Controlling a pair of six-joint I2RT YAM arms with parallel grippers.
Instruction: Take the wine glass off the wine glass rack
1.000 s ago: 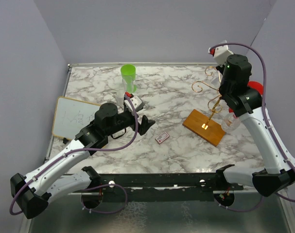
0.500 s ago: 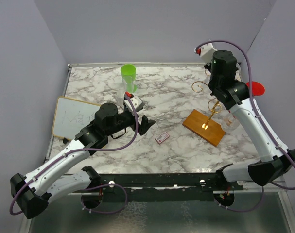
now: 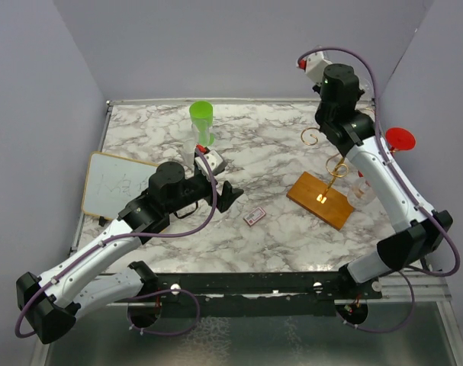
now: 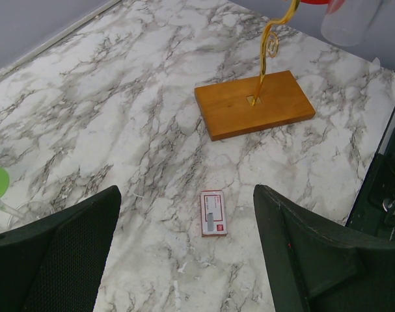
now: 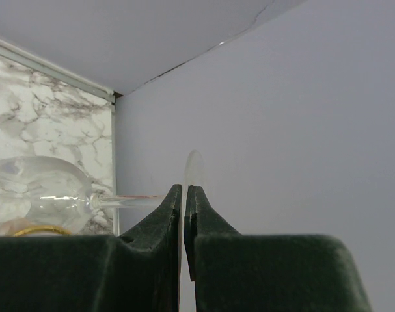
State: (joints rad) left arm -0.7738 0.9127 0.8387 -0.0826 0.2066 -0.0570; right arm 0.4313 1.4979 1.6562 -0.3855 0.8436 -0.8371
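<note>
The wine glass rack has a brown wooden base (image 3: 320,200) and gold wire arms (image 3: 334,164); it also shows in the left wrist view (image 4: 254,104). In the right wrist view my right gripper (image 5: 185,190) is shut on the thin foot disc (image 5: 194,168) of a clear wine glass (image 5: 34,188) lying sideways, its bowl just above a gold wire. The right arm (image 3: 336,85) is raised high over the rack's far side, hiding its fingers in the top view. My left gripper (image 3: 233,197) is open and empty above the table (image 4: 187,260).
Another clear glass (image 3: 361,189) and a red-footed glass (image 3: 400,139) hang at the rack's right side. A small red-and-white card (image 4: 213,213) lies on the table below the left gripper. A green goblet (image 3: 201,116) stands at the back. A whiteboard (image 3: 117,183) lies at the left.
The right arm has swung up and to the left along the back wall. The left arm has not moved.
</note>
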